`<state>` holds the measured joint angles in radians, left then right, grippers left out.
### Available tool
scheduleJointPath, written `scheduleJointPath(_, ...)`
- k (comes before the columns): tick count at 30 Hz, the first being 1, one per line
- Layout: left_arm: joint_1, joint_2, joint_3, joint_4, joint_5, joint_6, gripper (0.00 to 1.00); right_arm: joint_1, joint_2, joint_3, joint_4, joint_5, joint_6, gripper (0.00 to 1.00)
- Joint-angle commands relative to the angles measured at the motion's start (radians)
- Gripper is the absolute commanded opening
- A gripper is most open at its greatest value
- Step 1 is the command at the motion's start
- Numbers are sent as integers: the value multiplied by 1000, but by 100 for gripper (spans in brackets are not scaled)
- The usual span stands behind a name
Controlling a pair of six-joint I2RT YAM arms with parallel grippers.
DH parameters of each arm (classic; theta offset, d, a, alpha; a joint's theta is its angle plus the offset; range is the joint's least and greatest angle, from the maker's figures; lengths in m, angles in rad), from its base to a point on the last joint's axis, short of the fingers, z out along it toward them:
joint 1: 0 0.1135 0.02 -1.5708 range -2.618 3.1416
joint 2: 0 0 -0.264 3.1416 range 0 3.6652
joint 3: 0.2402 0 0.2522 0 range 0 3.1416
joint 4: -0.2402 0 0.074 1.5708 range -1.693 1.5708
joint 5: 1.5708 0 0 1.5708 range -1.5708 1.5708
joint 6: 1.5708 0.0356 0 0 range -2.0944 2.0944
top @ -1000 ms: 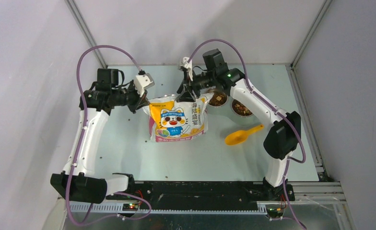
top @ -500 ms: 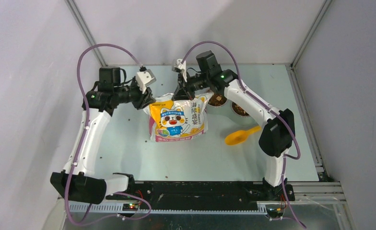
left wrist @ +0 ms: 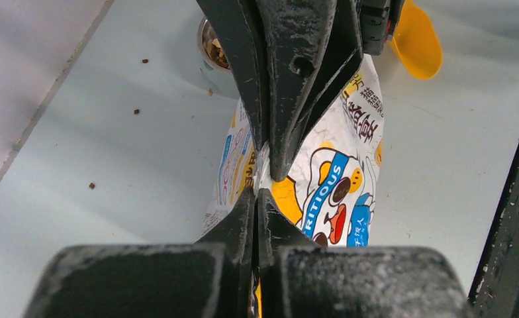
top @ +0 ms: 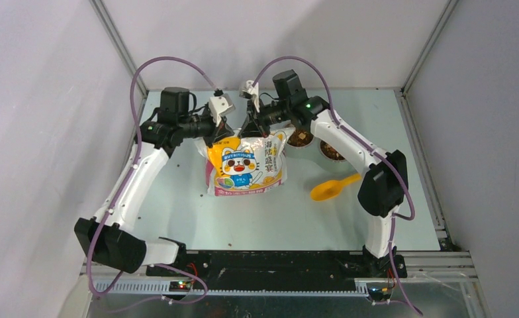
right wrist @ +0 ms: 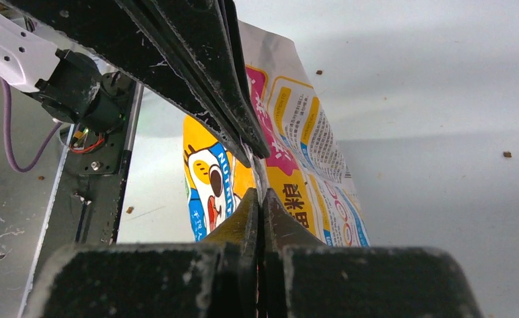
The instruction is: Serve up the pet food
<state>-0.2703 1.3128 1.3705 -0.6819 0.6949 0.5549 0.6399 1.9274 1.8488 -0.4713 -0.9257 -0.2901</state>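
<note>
The cartoon-cat bag (top: 245, 169) stands upright in the middle of the table. My left gripper (top: 227, 137) is shut on the left part of its top seam, and its tips (left wrist: 257, 193) pinch the foil bag (left wrist: 336, 172). My right gripper (top: 255, 132) is shut on the same seam right beside it, pinching the bag (right wrist: 303, 165) at its tips (right wrist: 259, 193). The two grippers nearly touch. Pet food fills two metal bowls (top: 301, 138) (top: 333, 152) right of the bag. One bowl of kibble (left wrist: 214, 50) also shows in the left wrist view.
A yellow scoop (top: 334, 187) lies on the table right of the bag, in front of the bowls. Stray pellets (left wrist: 138, 111) dot the table (top: 177, 199). Walls close in the back and both sides. A black rail (top: 277, 262) runs along the near edge.
My left gripper let go of the bag's left corner, moved right along the top seam and shut again next to the right gripper. The right gripper closed on the seam.
</note>
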Motion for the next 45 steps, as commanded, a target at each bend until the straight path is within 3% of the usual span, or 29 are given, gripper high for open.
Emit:
scheduleJointPath(1, -1, -5, 3, -3, 9, 30, 2, -11, -72, -1, 117, -37, 24, 0)
scheduleJointPath(2, -1, -5, 9, -34, 17, 52, 5, -12, -71, -1, 118, -40, 25, 0)
scheduleJointPath(3, -1, -3, 13, -50, 17, 60, 18, -15, -71, 0, 120, -48, 27, 0)
scheduleJointPath(4, -1, -2, 19, -77, 13, 76, 24, -16, -71, -1, 122, -50, 27, 0)
scheduleJointPath(5, 3, -2, 21, -106, 5, 106, 22, -17, -71, -1, 124, -56, 26, 0)
scheduleJointPath(6, 5, -3, 25, -121, 1, 123, 12, -19, -72, -3, 126, -59, 24, 0)
scheduleJointPath(8, 19, -4, 29, -158, -9, 171, 2, -20, -75, -12, 134, -62, 20, 0)
scheduleJointPath(13, 72, 16, 76, -228, -29, 212, 1, -21, -75, -22, 137, -67, 9, 0)
scheduleJointPath(15, 75, 15, 80, -221, -59, 204, 15, -21, -75, -27, 140, -66, 3, 0)
scheduleJointPath(18, 88, 2, 68, -217, -65, 223, 2, -19, -77, -33, 150, -63, 3, 0)
scheduleJointPath(21, 97, -6, 60, -212, -57, 219, 1, -20, -76, -37, 154, -62, 3, 0)
scheduleJointPath(23, 98, -8, 60, -209, -67, 210, 9, -20, -76, -39, 156, -62, 5, 0)
scheduleJointPath(26, 108, -14, 58, -221, -37, 221, 0, -19, -74, -41, 165, -63, 15, 0)
scheduleJointPath(28, 111, -18, 57, -210, -21, 204, 0, -18, -72, -40, 178, -62, 34, 7)
scheduleJointPath(29, 111, -20, 53, -202, -17, 194, 0, -17, -68, -40, 183, -61, 41, 19)
scheduleJointPath(31, 111, -25, 49, -177, -4, 168, 0, -12, -57, -31, 195, -61, 52, 30)
scheduleJointPath(35, 111, -25, 44, -151, 18, 133, 0, 7, -22, 12, 188, -57, 55, 35)
scheduleJointPath(40, 111, -25, 42, -141, 12, 130, 0, 25, 7, 45, 159, -25, 40, 33)
scheduleJointPath(42, 111, -25, 42, -137, 10, 127, 0, 23, 9, 54, 136, -28, 20, 6)
scheduleJointPath(45, 111, -24, 43, -134, 6, 127, 0, 19, -1, 58, 103, -24, -4, 0)
